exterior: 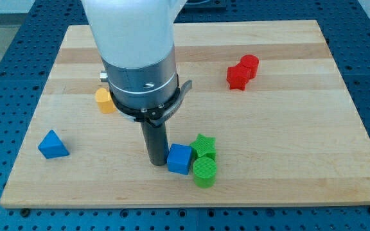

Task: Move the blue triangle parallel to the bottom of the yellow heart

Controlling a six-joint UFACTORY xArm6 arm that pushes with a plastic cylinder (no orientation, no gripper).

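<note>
The blue triangle point(52, 145) lies at the view's left, near the board's lower left. The yellow heart point(105, 101) sits above and to the right of it, partly hidden behind the arm's grey body. My tip point(157, 163) rests on the board at the lower middle, right against the left side of a blue cube point(179, 158). The tip is far to the right of the blue triangle and below and to the right of the yellow heart.
A green star point(203, 145) and a green cylinder point(205, 172) sit just right of the blue cube. Two red blocks point(242, 72) sit together at the upper right. The wooden board point(339, 128) lies on a blue perforated table.
</note>
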